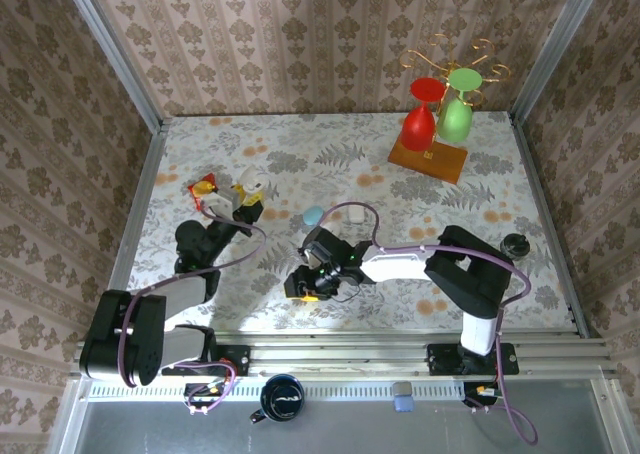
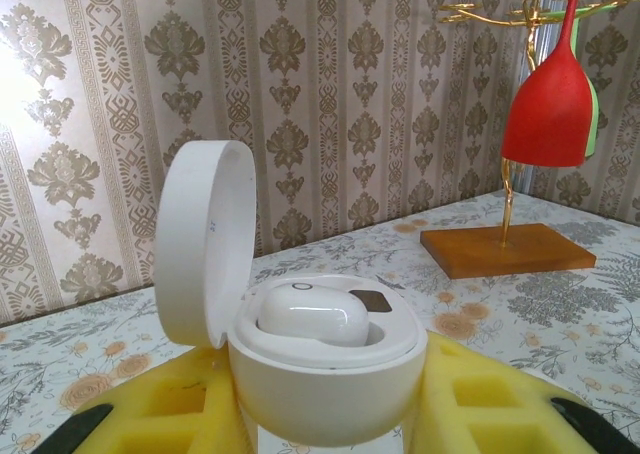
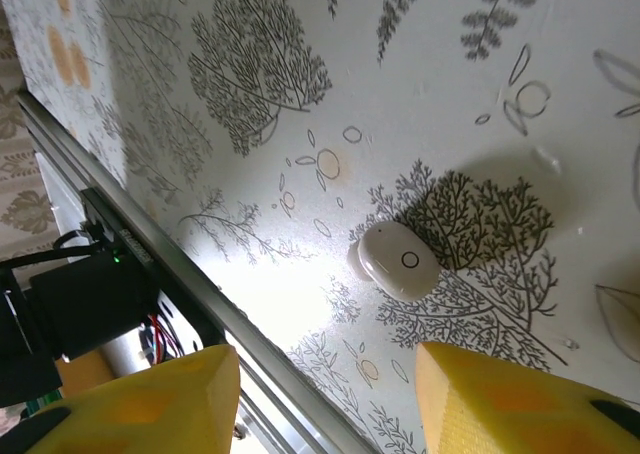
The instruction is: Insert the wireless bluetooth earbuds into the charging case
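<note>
On my left-wrist feed the left claw (image 2: 328,419) is closed partway around the charging case (image 2: 325,379), its yellow fingers (image 2: 165,409) pressed against both sides of the white shell and holding it upright above the desk (image 2: 560,314). The case's lid (image 2: 205,244) is flipped open and stands to the left. One earbud (image 2: 312,316) sits in the case's well, and beside it I can see a small dark recess. Behind the case, the red wine glass (image 2: 548,104) hangs upside down from the gold rack, which stands on its wooden base (image 2: 505,251) well apart from it. On the right-wrist feed the right claw (image 3: 330,404) is spread open with nothing between its fingers, hovering low over the floral desk. The other earbud (image 3: 398,261) lies loose on the desk just ahead of the gap, and neither finger touches it.
</note>
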`<action>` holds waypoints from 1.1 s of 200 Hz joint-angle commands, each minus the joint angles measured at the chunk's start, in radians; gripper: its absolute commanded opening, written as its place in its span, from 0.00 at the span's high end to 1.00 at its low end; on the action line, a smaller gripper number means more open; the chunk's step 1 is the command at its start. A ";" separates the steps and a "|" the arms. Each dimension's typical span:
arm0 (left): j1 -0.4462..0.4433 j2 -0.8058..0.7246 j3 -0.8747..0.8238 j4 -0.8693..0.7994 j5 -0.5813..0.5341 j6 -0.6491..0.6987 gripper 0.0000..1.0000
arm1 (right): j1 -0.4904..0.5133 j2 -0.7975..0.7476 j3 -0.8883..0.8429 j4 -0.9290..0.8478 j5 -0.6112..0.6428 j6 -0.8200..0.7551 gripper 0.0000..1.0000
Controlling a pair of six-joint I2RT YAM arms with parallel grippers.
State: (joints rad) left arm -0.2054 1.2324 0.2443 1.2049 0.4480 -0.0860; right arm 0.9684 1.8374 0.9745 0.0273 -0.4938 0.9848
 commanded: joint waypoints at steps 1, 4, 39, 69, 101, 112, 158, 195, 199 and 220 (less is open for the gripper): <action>0.011 -0.024 -0.010 0.020 0.016 -0.025 0.85 | 0.006 0.034 0.039 0.010 -0.021 0.027 0.49; 0.011 -0.025 -0.010 0.020 0.017 -0.024 0.85 | 0.006 0.036 0.042 0.008 -0.022 0.027 0.50; 0.014 -0.037 -0.018 0.019 0.017 -0.029 0.85 | -0.010 0.064 0.073 -0.007 -0.003 0.012 0.50; 0.018 -0.055 -0.022 0.008 0.017 -0.029 0.85 | -0.044 0.075 0.102 -0.018 0.011 -0.010 0.51; 0.023 -0.077 -0.022 -0.020 0.020 -0.026 0.85 | -0.055 0.098 0.161 -0.098 0.031 -0.070 0.51; 0.025 -0.080 -0.022 -0.027 0.020 -0.024 0.85 | -0.056 0.114 0.177 -0.098 0.016 -0.074 0.51; 0.045 -0.091 -0.028 -0.037 -0.011 -0.032 0.85 | -0.043 0.082 0.266 -0.340 0.174 -0.235 0.50; 0.080 -0.092 -0.014 -0.064 -0.021 -0.056 0.85 | 0.033 0.077 0.377 -0.591 0.470 -0.358 0.50; 0.081 -0.094 -0.016 -0.065 -0.022 -0.057 0.85 | 0.042 0.082 0.392 -0.614 0.495 -0.364 0.50; 0.096 -0.098 -0.016 -0.078 -0.031 -0.060 0.85 | 0.099 0.123 0.474 -0.706 0.620 -0.398 0.50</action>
State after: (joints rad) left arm -0.1287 1.1580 0.2283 1.1370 0.4355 -0.1184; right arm 1.0103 1.9442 1.3579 -0.4789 -0.1036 0.6777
